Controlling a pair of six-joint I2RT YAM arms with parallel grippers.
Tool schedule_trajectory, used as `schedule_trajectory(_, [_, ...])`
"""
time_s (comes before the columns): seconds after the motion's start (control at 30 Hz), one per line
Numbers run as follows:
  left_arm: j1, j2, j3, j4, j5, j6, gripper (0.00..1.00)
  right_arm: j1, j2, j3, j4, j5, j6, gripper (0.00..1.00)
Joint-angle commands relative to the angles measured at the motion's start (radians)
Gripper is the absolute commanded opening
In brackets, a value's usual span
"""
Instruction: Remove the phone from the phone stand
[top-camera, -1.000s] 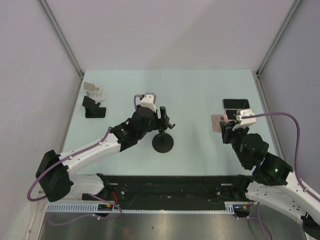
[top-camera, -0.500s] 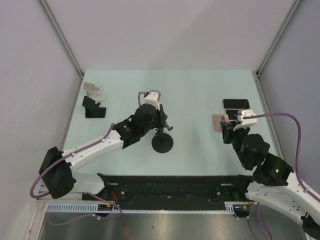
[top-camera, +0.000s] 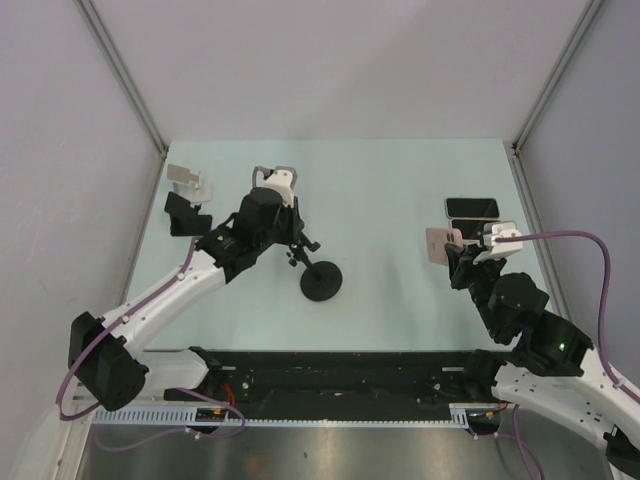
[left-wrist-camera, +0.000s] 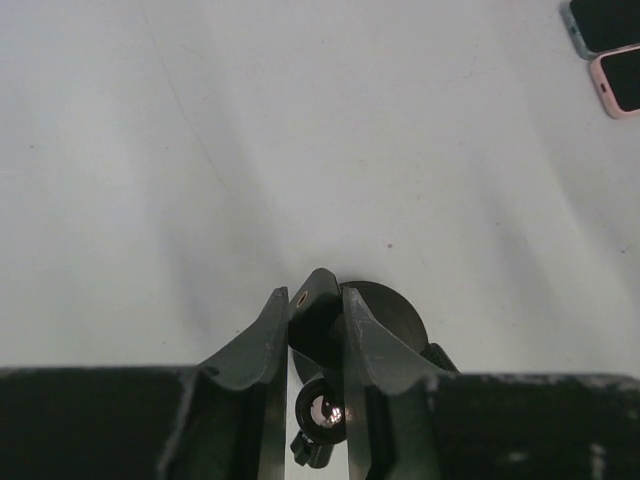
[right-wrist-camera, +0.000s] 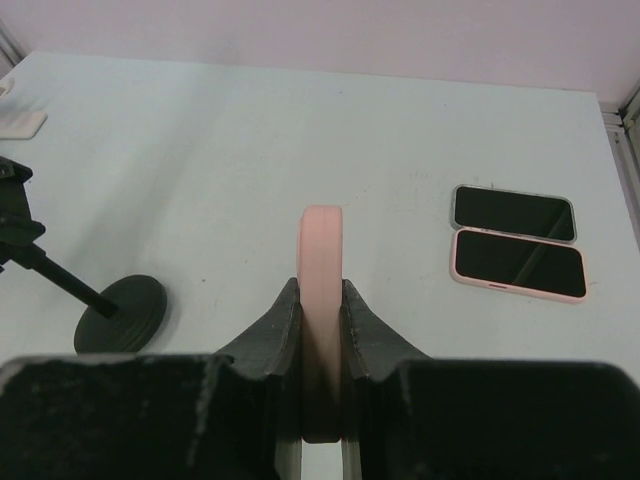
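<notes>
The pink phone (right-wrist-camera: 322, 250) stands edge-on between the fingers of my right gripper (right-wrist-camera: 321, 292), which is shut on it above the table at the right (top-camera: 447, 247). The black phone stand (top-camera: 322, 282) is in the middle of the table and holds no phone. It has a round base, and its thin pole leans to the left. My left gripper (top-camera: 296, 244) is shut on the stand's head (left-wrist-camera: 318, 312), and the base disc (left-wrist-camera: 392, 312) shows just beyond the fingertips.
Two phones lie side by side at the right, a grey-green-cased one (right-wrist-camera: 514, 213) and a pink-cased one (right-wrist-camera: 518, 264). A white stand (top-camera: 188, 180) and a small black stand (top-camera: 185, 214) sit at the far left. Enclosure walls border the table.
My left gripper has shut on the stand's head and pulled it left and back, so the pole now leans. The right gripper with the pink phone has barely moved.
</notes>
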Motion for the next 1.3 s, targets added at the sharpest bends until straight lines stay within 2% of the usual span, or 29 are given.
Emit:
schedule_trajectory(0.0, [0.082, -0.023, 0.081, -0.138, 0.054, 0.119, 0.0, 0.017, -0.017, 0.011, 0.047, 0.045, -0.007, 0.0])
schedule_trajectory(0.13, [0.119, -0.034, 0.101, -0.175, 0.094, 0.14, 0.0, 0.028, -0.017, 0.011, 0.044, 0.056, -0.004, 0.0])
schedule_trajectory(0.2, [0.114, -0.026, 0.106, -0.179, 0.149, 0.137, 0.0, 0.028, -0.011, 0.011, 0.045, 0.062, -0.005, 0.0])
schedule_trajectory(0.53, [0.064, 0.073, 0.239, -0.224, 0.177, 0.26, 0.0, 0.033, -0.014, 0.011, 0.042, 0.075, -0.007, 0.0])
schedule_trajectory(0.7, [-0.05, 0.145, 0.291, -0.241, 0.111, 0.271, 0.01, 0.034, -0.005, 0.011, 0.042, 0.078, -0.007, 0.0])
schedule_trajectory(0.77, [-0.057, 0.161, 0.291, -0.242, 0.112, 0.24, 0.02, 0.034, -0.004, 0.011, 0.041, 0.079, -0.007, 0.0])
schedule_trajectory(0.83, [-0.057, 0.176, 0.282, -0.244, 0.092, 0.223, 0.08, 0.037, -0.008, 0.011, 0.041, 0.081, -0.007, 0.0])
schedule_trajectory(0.87, [-0.057, 0.176, 0.279, -0.244, 0.068, 0.211, 0.17, 0.039, -0.013, 0.011, 0.039, 0.078, -0.007, 0.0])
schedule_trajectory(0.9, [-0.057, 0.178, 0.276, -0.242, 0.059, 0.203, 0.22, 0.04, -0.014, 0.011, 0.039, 0.081, -0.005, 0.0])
schedule_trajectory(1.07, [-0.06, 0.172, 0.284, -0.244, 0.031, 0.182, 0.39, 0.045, -0.016, 0.011, 0.038, 0.088, -0.002, 0.0])
schedule_trajectory(1.27, [-0.093, 0.138, 0.299, -0.244, -0.007, 0.192, 0.71, 0.051, -0.016, 0.011, 0.035, 0.091, 0.0, 0.0])
